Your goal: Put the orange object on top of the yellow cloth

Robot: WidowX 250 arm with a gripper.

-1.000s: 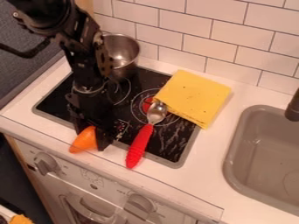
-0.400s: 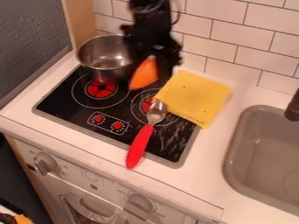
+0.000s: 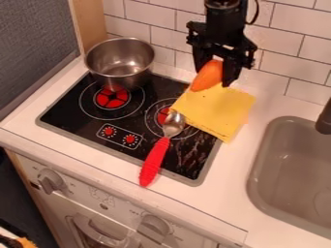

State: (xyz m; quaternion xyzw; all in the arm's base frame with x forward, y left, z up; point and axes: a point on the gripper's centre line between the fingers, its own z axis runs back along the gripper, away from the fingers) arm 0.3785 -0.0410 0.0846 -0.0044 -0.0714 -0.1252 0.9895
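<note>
At nine o'clock, black cooktop (image 3: 77,111); at four, gray sink (image 3: 284,169).
Black gripper (image 3: 217,72) hangs at one, fingers parted by what they grip; yellow cloth (image 3: 217,109) at two, metal pot (image 3: 119,70) at eleven, red-handled spoon (image 3: 154,161) at six, orange object (image 3: 207,76) clasped near the cloth's twelve-o'clock side.

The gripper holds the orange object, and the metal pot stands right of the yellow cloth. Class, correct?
The side is wrong: the camera view shows the metal pot left of the yellow cloth. The gripper does hold the orange object.
</note>
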